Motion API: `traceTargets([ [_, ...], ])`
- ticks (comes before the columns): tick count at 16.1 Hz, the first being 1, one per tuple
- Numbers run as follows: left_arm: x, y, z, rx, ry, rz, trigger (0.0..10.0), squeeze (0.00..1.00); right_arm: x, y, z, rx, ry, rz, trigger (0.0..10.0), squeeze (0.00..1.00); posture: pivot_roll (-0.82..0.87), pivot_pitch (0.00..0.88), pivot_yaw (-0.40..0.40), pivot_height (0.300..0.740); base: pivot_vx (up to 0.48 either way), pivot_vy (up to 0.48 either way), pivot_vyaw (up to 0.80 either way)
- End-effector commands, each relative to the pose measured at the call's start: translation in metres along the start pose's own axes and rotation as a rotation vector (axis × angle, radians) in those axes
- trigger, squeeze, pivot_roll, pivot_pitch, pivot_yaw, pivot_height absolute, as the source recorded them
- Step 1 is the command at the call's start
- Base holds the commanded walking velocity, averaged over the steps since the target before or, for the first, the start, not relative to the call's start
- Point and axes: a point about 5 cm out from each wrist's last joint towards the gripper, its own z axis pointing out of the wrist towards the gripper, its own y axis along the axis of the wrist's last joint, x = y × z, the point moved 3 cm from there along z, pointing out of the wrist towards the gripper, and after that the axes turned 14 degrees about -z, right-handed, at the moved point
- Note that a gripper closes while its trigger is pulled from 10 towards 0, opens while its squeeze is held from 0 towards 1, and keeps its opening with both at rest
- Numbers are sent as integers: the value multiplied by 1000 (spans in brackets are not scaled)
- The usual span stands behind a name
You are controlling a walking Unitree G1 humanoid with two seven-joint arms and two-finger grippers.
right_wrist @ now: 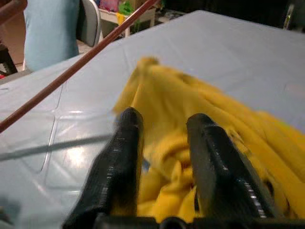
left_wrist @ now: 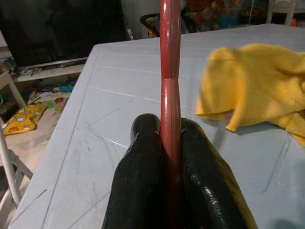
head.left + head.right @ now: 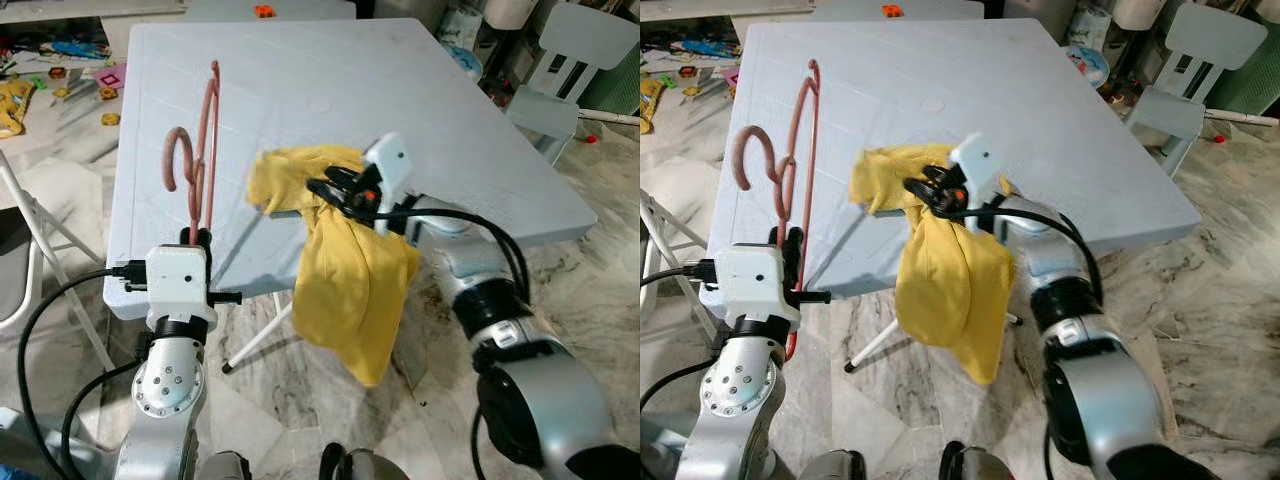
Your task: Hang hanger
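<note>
A reddish-pink hanger [image 3: 207, 130] stands upright over the front left corner of the pale blue table [image 3: 330, 70], hook [image 3: 176, 152] pointing left. My left gripper [image 3: 197, 238] is shut on the hanger's near shoulder arm, just above the table edge. A yellow garment [image 3: 355, 290] lies partly on the table and hangs over its front edge. My right gripper [image 3: 335, 190] is to the right of the hanger, open over a bunched fold of that garment [image 1: 200, 109]; the cloth sits between its fingers [image 1: 125, 143].
A pale blue child's chair [image 3: 570, 60] stands at the back right. Toys [image 3: 60, 70] litter the floor at the back left. White folding-frame legs [image 3: 40, 220] stand left of the table, and another white leg [image 3: 255, 345] shows under it. Marble floor lies in front.
</note>
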Motion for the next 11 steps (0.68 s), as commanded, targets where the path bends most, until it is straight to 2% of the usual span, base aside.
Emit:
traceTargets([
  [1,-6,3,2,-18,-26,-6,10000,0,3,5,-1,-7,22,5,10000,1000,93,148,-72,740,0,0,0],
  [5,-4,2,0,-14,-21,-9,10000,0,-1,3,-14,35,-31,-143,10000,1000,89,154,-75,740,0,0,0],
  [8,-6,-1,-2,-5,-32,-9,10000,0,-8,6,-25,35,-122,-173,10000,1000,84,155,-75,740,0,0,0],
  [9,-8,-1,0,-6,-41,-8,10000,0,-13,6,-37,44,-203,-206,10000,1000,74,157,-70,740,0,0,0],
  [11,-7,0,1,-7,-43,-8,10000,0,-11,1,-41,72,-201,-200,10000,1000,72,158,-68,740,0,0,0],
])
